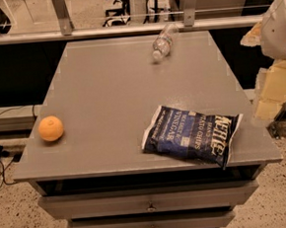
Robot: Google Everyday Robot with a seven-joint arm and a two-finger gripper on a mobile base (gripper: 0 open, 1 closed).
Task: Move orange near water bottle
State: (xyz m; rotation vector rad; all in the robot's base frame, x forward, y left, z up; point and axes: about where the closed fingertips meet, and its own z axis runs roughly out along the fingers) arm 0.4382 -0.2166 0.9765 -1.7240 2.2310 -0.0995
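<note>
The orange (51, 128) sits on the grey table (111, 88) near its left edge, toward the front. The water bottle (163, 43) lies on its side near the table's far edge, a little right of centre, cap toward me. My gripper (269, 101) hangs at the right edge of the view, just beyond the table's right side, far from both the orange and the bottle. It holds nothing that I can see.
A blue chip bag (191, 136) lies flat at the table's front right, close to the gripper. Drawers (150, 204) sit under the tabletop. A rail and chair legs stand behind the table. Cables lie on the floor at left.
</note>
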